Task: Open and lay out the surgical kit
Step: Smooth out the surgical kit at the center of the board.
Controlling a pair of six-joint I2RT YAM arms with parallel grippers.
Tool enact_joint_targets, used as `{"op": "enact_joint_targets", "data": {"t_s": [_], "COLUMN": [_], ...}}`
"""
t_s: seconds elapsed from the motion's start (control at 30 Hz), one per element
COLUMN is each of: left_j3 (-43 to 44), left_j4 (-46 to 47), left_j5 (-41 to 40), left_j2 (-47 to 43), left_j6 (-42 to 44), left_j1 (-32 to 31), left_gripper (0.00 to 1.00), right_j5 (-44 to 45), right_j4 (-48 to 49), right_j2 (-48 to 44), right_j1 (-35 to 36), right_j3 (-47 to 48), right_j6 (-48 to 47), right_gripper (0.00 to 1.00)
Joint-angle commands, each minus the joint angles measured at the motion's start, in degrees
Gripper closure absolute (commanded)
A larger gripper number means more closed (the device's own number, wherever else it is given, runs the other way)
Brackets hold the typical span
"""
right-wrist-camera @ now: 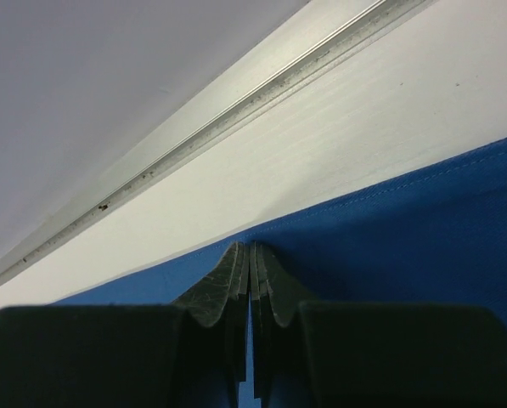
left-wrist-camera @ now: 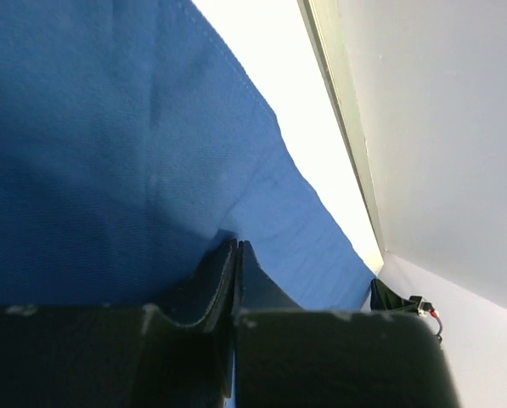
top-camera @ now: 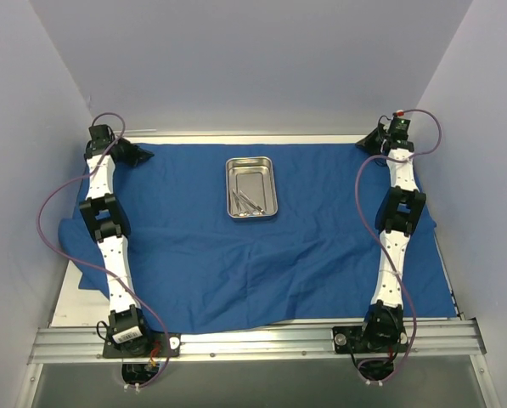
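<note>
The royal-blue cloth wrap (top-camera: 236, 255) of the surgical kit lies spread out over the table. A small shiny steel tray (top-camera: 251, 187) sits on its far middle, with thin silver instruments (top-camera: 246, 202) inside. My left gripper (top-camera: 138, 155) is at the cloth's far left corner. In the left wrist view it (left-wrist-camera: 238, 246) is shut, and the cloth (left-wrist-camera: 109, 153) puckers at its tips. My right gripper (top-camera: 374, 138) is at the far right corner. It (right-wrist-camera: 251, 246) is shut on the hemmed edge of the cloth (right-wrist-camera: 423, 229), which peaks up at the tips.
Pale walls close in the table on the left, far and right sides. A strip of white tabletop (right-wrist-camera: 321, 144) and a metal edge rail (right-wrist-camera: 236, 115) lie beyond the cloth. An aluminium rail (top-camera: 261, 340) carries both arm bases. The cloth bunches over the left table edge (top-camera: 70, 234).
</note>
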Motion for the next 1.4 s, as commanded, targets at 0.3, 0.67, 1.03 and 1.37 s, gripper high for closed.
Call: {"op": "enact_joint_targets", "data": {"t_s": [0.3,0.67,1.03,1.37], "left_j3": [-5.5,-56.5,-86.0,-96.3], "left_j4": [-13.5,-19.0,-24.9,-18.0], "left_j5": [-12.5,-23.9,-28.8,-24.4], "left_j2": [-23.3,-65.9,-89.0,-85.5], "left_j6": [12.5,23.8,23.2,23.6], "left_j1": [0.1,-0.5,11.0,21.4], "left_gripper": [0.74,0.75,0.46,0.47], "right_j5": [-0.5,1.7,1.1,1.2], "right_j4": [3.9,-6.7,-7.8,-10.3], "right_j2": [-8.7,-32.6,-57.6,-66.8], "right_j1": [2.7,14.2,33.6,37.8], "right_j3": [-3.0,-19.5,-55.4,-64.9], "right_j6": [6.0,-1.4,-9.9,-13.5], "right_gripper": [0.98,0.70,0.50,0.45]}}
